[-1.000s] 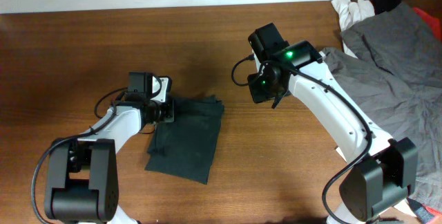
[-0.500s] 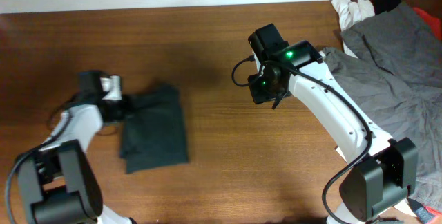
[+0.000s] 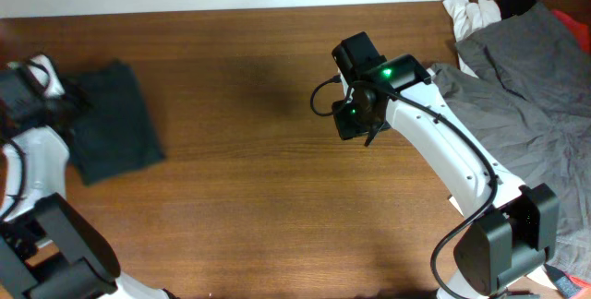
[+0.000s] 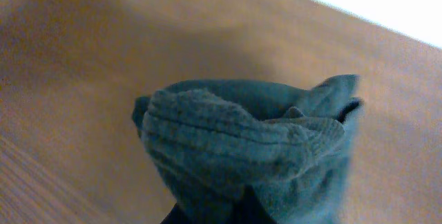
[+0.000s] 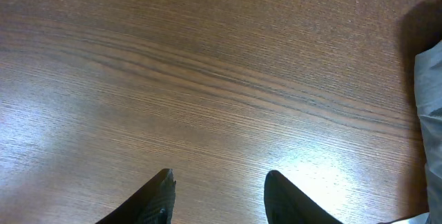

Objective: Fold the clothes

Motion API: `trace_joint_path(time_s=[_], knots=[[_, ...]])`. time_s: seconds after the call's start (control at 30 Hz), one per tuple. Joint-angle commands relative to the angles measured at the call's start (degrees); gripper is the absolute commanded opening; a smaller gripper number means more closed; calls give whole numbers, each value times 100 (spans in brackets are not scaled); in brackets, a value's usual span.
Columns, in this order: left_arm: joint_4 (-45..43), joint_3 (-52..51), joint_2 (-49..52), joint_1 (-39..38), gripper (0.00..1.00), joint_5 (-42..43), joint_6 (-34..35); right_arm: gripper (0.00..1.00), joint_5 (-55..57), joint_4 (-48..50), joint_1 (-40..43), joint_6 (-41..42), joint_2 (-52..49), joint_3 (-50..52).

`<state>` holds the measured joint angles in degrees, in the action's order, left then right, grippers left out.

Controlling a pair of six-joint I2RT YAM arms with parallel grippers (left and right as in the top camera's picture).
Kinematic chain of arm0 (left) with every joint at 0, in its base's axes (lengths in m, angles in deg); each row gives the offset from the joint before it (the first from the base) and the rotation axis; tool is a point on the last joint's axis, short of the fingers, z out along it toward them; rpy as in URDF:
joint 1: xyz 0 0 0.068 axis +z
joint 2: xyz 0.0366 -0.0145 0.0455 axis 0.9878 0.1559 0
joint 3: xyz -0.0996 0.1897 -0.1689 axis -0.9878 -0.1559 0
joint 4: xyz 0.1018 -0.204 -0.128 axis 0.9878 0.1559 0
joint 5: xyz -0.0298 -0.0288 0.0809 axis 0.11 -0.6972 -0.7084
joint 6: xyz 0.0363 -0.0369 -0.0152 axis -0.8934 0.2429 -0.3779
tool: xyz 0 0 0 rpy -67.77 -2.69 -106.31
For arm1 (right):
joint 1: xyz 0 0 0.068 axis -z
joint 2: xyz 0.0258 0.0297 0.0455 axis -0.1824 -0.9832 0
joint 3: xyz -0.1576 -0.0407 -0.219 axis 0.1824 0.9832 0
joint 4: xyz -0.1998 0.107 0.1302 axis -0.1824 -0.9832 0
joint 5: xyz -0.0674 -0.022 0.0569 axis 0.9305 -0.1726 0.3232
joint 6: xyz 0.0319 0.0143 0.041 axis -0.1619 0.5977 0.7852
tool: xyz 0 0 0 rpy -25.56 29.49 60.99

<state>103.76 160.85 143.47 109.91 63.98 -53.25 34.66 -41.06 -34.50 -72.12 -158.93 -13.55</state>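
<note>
Now pinching a bunched edge of the folded black T-shirt (image 3: 111,124) with the left hand (image 3: 72,107), at nine o'clock over the worktop (image 3: 240,170); hovering the right hand (image 5: 219,184), fingers spread, just off centre toward two o'clock.

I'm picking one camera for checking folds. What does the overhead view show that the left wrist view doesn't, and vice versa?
Only overhead: the whole folded outline of the black T-shirt at the far left of the table, the left gripper at its edge, the right gripper over bare wood mid-table, and the grey garments and white cloth at the far right. Only left wrist: a close look at the fabric bunched into ridged folds at the grip. Both: the black T-shirt held up over the table.
</note>
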Motion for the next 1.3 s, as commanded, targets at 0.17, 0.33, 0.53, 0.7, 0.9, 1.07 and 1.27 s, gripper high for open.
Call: trace_joint_path(time_s=[0.17,0.33,0.53,0.7,0.9,1.07,1.27], knots=[[503,658,450,90,99,-168,-223,46,-11,-28,7,31,133,9],[831,658,450,79,99,-164,-221,46,-9,-46,9,28,133,9],[1574,658,450,-247,99,179,-221,46,-9,-37,7,31,133,9],[1738,656,498,-658,99,968,-223,47,-11,-39,7,31,133,9],[1718,656,957,-1054,97,1115,-223,47,-11,-50,2,31,133,9],[1926,656,1550,-1027,92,988,-219,47,-11,-109,2,31,133,9],[2524,658,1773,-791,84,-63,223,47,-9,-109,9,28,133,9]])
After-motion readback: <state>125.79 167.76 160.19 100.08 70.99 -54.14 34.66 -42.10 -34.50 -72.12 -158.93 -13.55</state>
